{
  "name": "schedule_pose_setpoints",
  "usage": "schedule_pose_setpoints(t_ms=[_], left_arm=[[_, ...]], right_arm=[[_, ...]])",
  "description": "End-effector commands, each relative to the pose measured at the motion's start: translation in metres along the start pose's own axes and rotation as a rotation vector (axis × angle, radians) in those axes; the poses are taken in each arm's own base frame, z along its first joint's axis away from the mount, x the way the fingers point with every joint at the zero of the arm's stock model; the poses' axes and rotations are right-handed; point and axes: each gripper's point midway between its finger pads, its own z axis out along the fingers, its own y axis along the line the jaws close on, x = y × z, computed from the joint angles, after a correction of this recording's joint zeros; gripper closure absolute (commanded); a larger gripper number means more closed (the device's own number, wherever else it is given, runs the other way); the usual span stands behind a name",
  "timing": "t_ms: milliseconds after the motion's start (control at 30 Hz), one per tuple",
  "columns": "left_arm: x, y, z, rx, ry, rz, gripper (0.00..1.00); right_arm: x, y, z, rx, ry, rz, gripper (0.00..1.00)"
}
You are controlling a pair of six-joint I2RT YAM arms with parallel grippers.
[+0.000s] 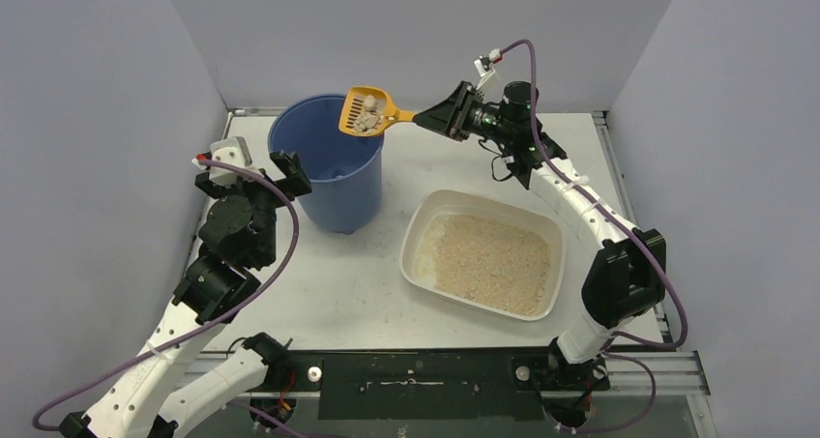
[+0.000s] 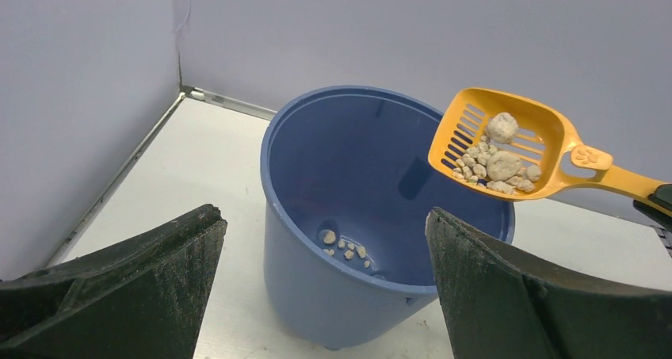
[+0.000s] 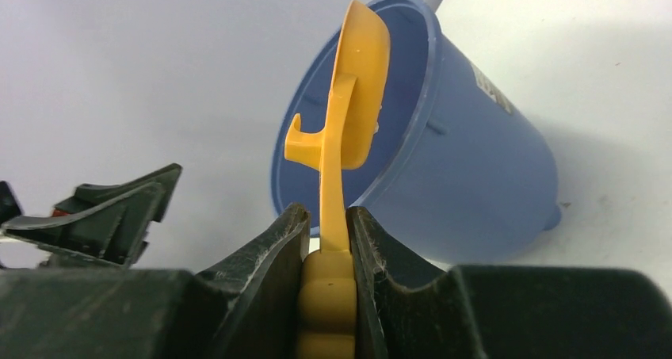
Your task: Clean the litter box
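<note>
The litter box (image 1: 418, 227), a shallow white tray of tan granules, lies right of centre on the table. My right gripper (image 1: 437, 116) is shut on the handle of a yellow slotted scoop (image 1: 365, 111) (image 2: 507, 141) (image 3: 358, 97), held level over the far rim of the blue bucket (image 1: 329, 162) (image 2: 349, 216) (image 3: 444, 161). Pale clumps sit in the scoop's bowl. A few clumps lie on the bucket's floor. My left gripper (image 1: 253, 172) (image 2: 325, 295) stands open just left of the bucket, nothing between its fingers (image 2: 143, 288).
Grey walls close in the table on three sides. A metal rail runs along the table's near edge (image 1: 416, 370). White tabletop (image 1: 338, 283) shows between the bucket, the litter box and the arm bases.
</note>
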Motion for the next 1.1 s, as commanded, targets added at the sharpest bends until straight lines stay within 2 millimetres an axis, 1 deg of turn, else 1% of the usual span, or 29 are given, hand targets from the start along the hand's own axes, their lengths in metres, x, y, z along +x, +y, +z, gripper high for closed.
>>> schedule_pose_setpoints(t_ms=[0,67,167,233,300,367,433,567,733,767,900,967,1067], left_arm=[[-0.012,-0.006,0.003,0.024,-0.044,-0.062,0.03],[-0.012,-0.005,0.004,0.022,-0.044,-0.064,0.03],[-0.012,-0.004,0.004,0.022,-0.045,-0.066,0.03],[-0.011,-0.003,0.005,0.02,-0.045,-0.066,0.03],[-0.011,-0.003,0.005,0.021,-0.043,-0.066,0.03],[-0.01,-0.003,0.005,0.022,-0.042,-0.065,0.03],[-0.01,-0.004,0.006,0.025,-0.041,-0.064,0.03],[-0.01,-0.004,0.006,0.029,-0.04,-0.067,0.03],[-0.011,-0.003,0.005,0.031,-0.042,-0.073,0.03],[-0.012,-0.003,0.005,0.03,-0.044,-0.075,0.03],[-0.013,-0.002,0.004,0.031,-0.047,-0.075,0.03],[-0.013,-0.002,0.004,0.032,-0.049,-0.076,0.03],[-0.014,-0.001,0.003,0.032,-0.051,-0.076,0.03]], right_arm=[[-0.012,0.017,0.01,0.003,0.012,-0.232,1.0],[-0.008,0.01,0.016,0.053,0.054,-0.294,1.0],[-0.013,0.012,0.02,0.095,0.063,-0.428,1.0],[-0.015,0.009,0.022,0.127,0.07,-0.521,1.0],[-0.017,0.006,0.022,0.158,0.07,-0.585,1.0],[-0.017,0.007,0.023,0.167,0.072,-0.645,1.0],[-0.014,0.012,0.025,0.162,0.075,-0.714,1.0],[-0.006,0.033,0.031,0.138,0.07,-0.898,1.0],[0.003,0.054,0.036,0.148,0.046,-1.165,1.0],[0.008,0.06,0.038,0.135,0.045,-1.232,1.0],[0.013,0.076,0.037,0.12,0.008,-1.433,1.0],[0.015,0.08,0.037,0.12,-0.004,-1.496,1.0],[0.013,0.084,0.037,0.141,-0.015,-1.536,1.0]])
